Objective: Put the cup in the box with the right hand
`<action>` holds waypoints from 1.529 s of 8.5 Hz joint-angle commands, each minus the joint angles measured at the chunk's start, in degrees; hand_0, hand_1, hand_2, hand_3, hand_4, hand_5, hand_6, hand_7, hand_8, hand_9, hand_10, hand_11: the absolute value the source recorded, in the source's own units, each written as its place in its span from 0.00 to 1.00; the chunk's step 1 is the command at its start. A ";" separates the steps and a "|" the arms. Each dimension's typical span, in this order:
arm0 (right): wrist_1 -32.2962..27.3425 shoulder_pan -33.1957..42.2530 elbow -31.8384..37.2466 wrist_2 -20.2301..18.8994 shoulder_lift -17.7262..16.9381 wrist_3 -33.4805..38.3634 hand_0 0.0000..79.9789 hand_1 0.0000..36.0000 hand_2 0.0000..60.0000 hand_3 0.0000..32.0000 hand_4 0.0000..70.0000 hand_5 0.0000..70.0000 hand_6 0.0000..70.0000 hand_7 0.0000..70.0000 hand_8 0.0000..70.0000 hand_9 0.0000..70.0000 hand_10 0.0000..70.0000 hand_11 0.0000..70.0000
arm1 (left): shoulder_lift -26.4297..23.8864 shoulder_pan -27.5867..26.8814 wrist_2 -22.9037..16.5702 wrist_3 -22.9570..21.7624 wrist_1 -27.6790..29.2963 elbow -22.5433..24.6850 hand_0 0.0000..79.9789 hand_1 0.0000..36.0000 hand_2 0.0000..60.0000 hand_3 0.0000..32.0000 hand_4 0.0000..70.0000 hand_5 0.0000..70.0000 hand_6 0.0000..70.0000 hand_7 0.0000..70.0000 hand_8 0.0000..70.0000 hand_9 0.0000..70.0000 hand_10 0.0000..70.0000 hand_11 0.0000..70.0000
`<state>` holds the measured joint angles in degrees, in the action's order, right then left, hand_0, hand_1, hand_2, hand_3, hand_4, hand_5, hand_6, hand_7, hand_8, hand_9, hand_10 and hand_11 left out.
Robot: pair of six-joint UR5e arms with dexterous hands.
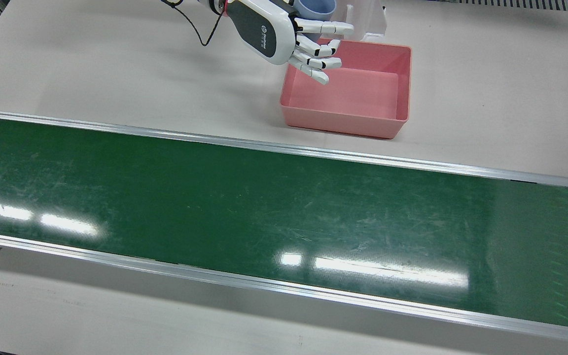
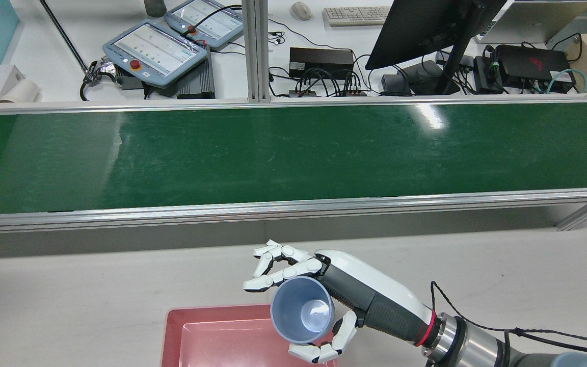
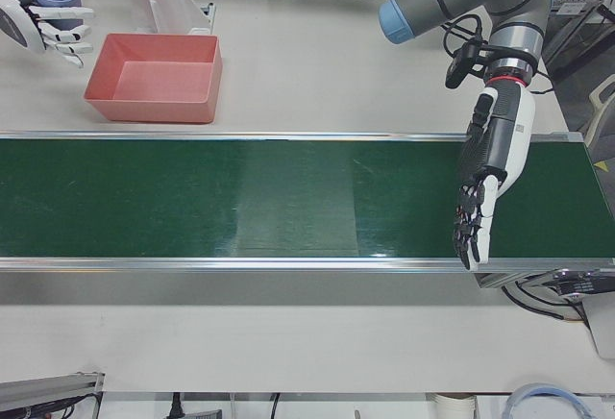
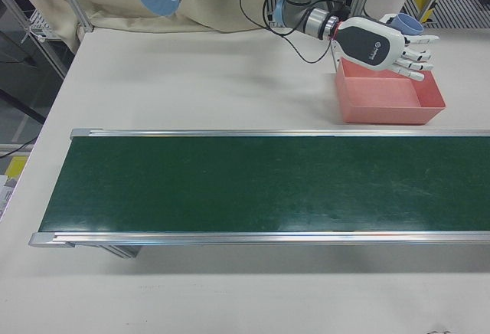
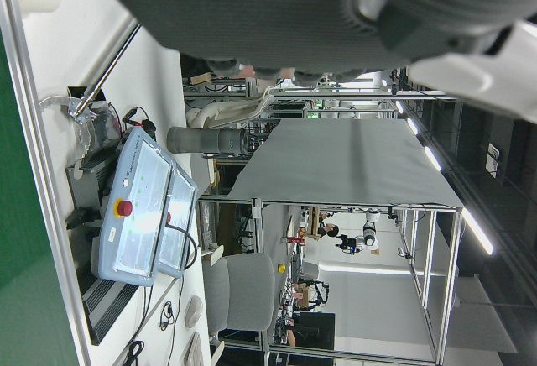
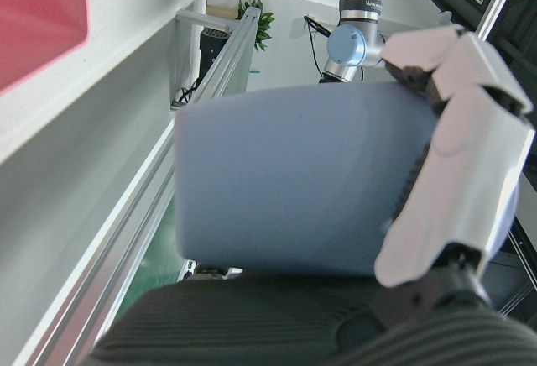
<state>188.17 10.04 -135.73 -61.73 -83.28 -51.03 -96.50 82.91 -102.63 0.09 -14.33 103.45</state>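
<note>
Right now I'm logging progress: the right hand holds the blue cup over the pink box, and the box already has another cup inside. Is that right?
Not quite. The right hand does hold the blue cup over the edge of the pink box, but the box has nothing inside: the front view shows its floor bare. The rest stands.

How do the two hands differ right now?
The right hand is shut on the blue cup above the pink box; the left hand holds nothing. The right hand reaches sideways; the left hand points forward over the green belt. Both share white-and-grey shells.
</note>
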 commanded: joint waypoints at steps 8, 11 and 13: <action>0.00 9.06 -0.33 0.12 -3.88 5.55 0.65 0.88 1.00 0.00 0.24 0.12 0.15 0.56 0.09 0.22 0.09 0.17 | 0.00 -0.03 0.06 0.00 0.09 -0.18 0.00 0.00 0.00 0.00 0.00 0.00 0.00 0.00 0.00 0.00 0.00 0.00; 0.00 33.12 9.20 -3.63 -8.74 16.27 0.62 0.98 1.00 0.00 0.34 0.16 0.30 1.00 0.38 0.68 0.26 0.42 | 0.00 -0.03 -0.03 0.00 0.09 -0.18 0.00 0.00 0.00 0.00 0.00 0.00 0.00 0.00 0.00 0.00 0.00 0.00; -0.53 44.58 21.24 -5.77 -8.30 24.81 0.63 0.98 1.00 0.00 0.30 0.17 0.30 1.00 0.39 0.69 0.28 0.44 | 0.00 -0.03 -0.03 0.00 0.09 -0.09 0.00 0.00 0.00 0.00 0.00 0.00 0.00 0.00 0.00 0.00 0.00 0.00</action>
<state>188.09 41.88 -125.85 -65.20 -91.52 -34.47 -96.50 82.88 -102.62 0.09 -14.24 103.27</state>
